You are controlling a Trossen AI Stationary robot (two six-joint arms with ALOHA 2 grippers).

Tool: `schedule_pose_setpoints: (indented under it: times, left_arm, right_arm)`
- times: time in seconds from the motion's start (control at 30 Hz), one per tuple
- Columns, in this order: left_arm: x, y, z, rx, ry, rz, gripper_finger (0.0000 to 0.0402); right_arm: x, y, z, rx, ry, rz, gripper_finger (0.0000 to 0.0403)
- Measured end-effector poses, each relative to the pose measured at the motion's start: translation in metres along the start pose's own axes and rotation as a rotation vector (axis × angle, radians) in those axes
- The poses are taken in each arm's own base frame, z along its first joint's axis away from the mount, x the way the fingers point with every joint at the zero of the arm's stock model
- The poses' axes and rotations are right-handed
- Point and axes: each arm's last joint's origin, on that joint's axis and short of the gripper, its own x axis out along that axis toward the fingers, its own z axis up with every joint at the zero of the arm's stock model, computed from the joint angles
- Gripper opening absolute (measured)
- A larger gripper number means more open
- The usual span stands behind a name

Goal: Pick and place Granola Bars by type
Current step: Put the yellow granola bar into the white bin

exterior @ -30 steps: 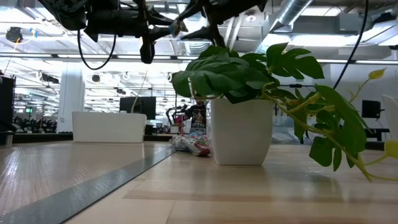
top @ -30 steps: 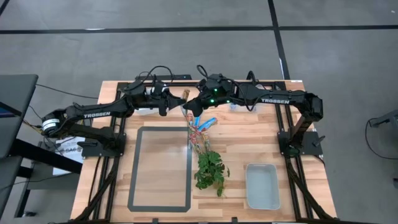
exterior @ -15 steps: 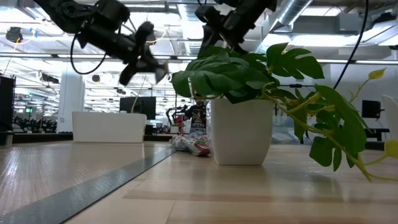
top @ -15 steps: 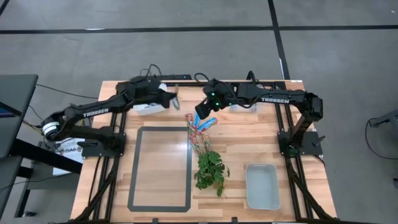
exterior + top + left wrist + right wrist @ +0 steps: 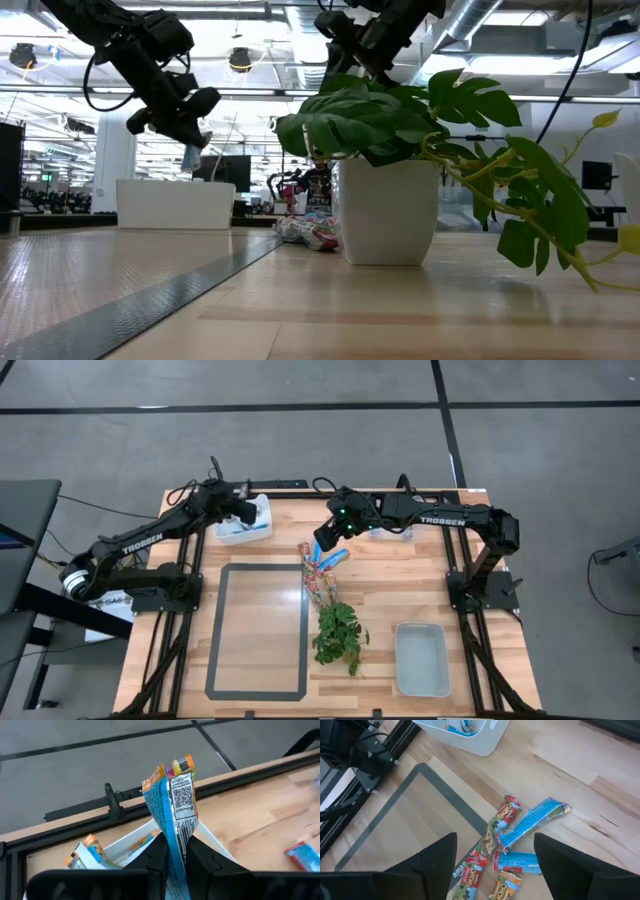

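Observation:
My left gripper [image 5: 247, 510] is shut on a blue-and-white granola bar [image 5: 172, 805] with an orange end. It holds the bar above the white bin [image 5: 243, 532] at the table's far left. That bin [image 5: 125, 845] holds other blue bars [image 5: 82, 854]. My right gripper [image 5: 322, 540] is open and empty, hovering over the loose pile of bars [image 5: 320, 568] at the table's middle. In the right wrist view the pile shows blue bars [image 5: 535, 819] and red bars [image 5: 505, 812] lying flat on the wood between my spread fingers [image 5: 436, 860]. My left gripper pinches the bar's upper end [image 5: 175, 851] between its two fingers, which slant downward. The bar sticks out past the fingertips, orange end farthest out, lifted clear above the bin. In the low view the bar [image 5: 190, 155] hangs below the fingers.
A potted green plant [image 5: 338, 632] stands near the table's middle, just near-side of the pile. A grey-framed mat [image 5: 258, 630] lies at the near left. A white tray [image 5: 422, 658] sits at the near right.
My left gripper has carried the bar from beside the right gripper at the table's far middle toward the left edge, and has tipped downward over the white bin. My right gripper has drawn back a little and then kept still.

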Motion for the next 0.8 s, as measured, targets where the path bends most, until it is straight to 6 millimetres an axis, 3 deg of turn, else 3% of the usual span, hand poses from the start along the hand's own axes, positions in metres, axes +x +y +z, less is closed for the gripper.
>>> schedule_pose_setpoints:
  times: [0.37,0.63,0.8]
  left_arm:
    - [0.0,0.001,-0.003,0.026,0.025,0.017,0.0047]
    - [-0.001,0.005,-0.014,0.075,0.151,0.035,0.005]
    - [-0.001,0.005,-0.016,0.093,0.17,0.023,0.0089]
  right_arm:
    - [0.0,0.0,0.001,0.001,-0.007,0.001,0.0258]
    - [0.0,0.0,0.0,0.0,-0.004,0.003,0.0258]
    - [0.0,0.0,0.0,0.0,-0.004,0.003,0.0258]
